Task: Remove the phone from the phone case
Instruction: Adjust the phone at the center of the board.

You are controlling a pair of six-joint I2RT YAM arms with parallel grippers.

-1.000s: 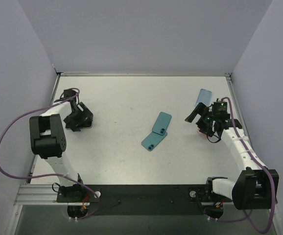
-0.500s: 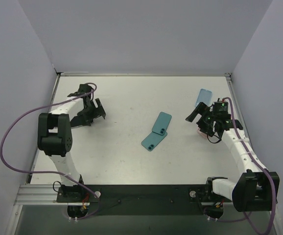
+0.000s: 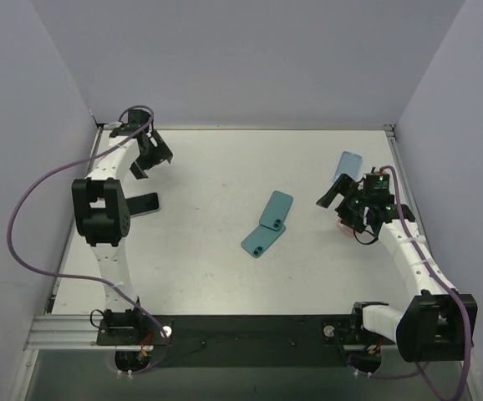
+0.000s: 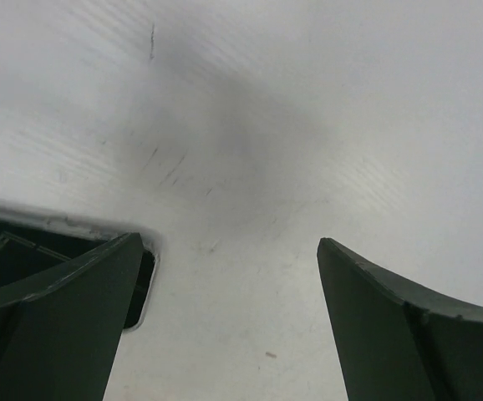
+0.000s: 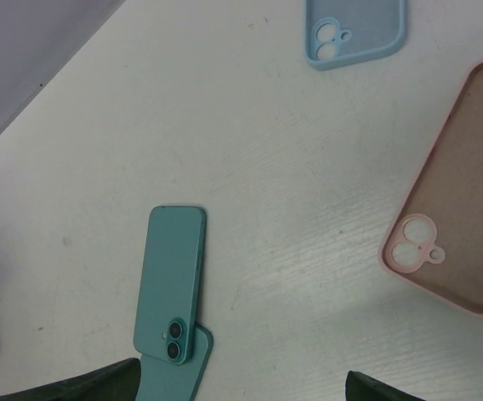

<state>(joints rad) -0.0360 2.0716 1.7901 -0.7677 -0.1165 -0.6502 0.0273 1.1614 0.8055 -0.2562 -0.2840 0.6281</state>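
A teal phone [image 3: 277,209] lies back up in the middle of the table, its camera end resting on another teal phone [image 3: 261,241]. Both show in the right wrist view, one over the other [image 5: 183,376]. My right gripper [image 3: 344,205] is open and empty, off to the right of them, its fingertips [image 5: 99,386] just showing at the bottom of its wrist view. My left gripper [image 3: 146,155] is open and empty near the far left corner, over bare table [image 4: 250,167].
A dark phone-like slab with a pale rim [image 3: 141,205] lies on the left; its corner shows beside my left finger [image 4: 137,284]. A light blue case [image 3: 348,165] lies at the back right, and a pink case [image 5: 459,225] lies by my right gripper.
My left arm has swung from the left-middle of the table back toward the far left corner, uncovering the dark slab. The right arm and the teal phones have not moved.
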